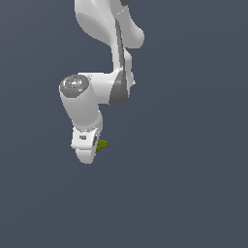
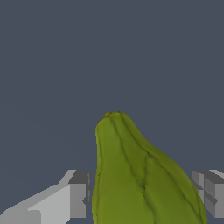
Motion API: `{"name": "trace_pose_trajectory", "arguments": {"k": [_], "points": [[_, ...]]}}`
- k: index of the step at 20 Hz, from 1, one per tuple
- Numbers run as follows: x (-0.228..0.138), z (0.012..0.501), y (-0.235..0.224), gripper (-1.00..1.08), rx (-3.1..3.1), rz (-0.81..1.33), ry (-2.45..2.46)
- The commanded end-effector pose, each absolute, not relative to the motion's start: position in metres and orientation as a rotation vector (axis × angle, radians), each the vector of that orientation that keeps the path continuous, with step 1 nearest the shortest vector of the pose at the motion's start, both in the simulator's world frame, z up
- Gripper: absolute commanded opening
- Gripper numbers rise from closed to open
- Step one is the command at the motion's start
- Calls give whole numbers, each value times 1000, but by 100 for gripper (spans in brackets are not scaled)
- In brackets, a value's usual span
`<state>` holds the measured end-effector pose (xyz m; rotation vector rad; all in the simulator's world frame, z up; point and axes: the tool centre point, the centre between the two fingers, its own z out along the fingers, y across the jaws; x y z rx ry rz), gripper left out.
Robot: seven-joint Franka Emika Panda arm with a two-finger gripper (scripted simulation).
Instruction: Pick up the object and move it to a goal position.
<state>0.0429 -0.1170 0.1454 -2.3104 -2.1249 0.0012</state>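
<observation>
Only the wrist view shows the hand (image 2: pixel 142 197) flanking the object (image 2: pixel 140 179).

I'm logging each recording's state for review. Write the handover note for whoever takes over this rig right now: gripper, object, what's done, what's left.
Gripper: fingers sit on either side of the olive-green object; firm contact cannot be confirmed.
Object: between the fingers; in the exterior view it shows as a small green bit beside the white hand.
Done: gripper brought around the object.
Left: confirm the grasp, carry it to the goal. No goal marker shows in either view.
</observation>
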Motion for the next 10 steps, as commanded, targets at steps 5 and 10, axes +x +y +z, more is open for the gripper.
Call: {"name": "trace_pose_trajectory", "arguments": {"k": [5, 10], "points": [[52, 218, -134, -100, -2311, -3, -2127], [60, 268, -147, -100, -2311, -3, -2127]]}}
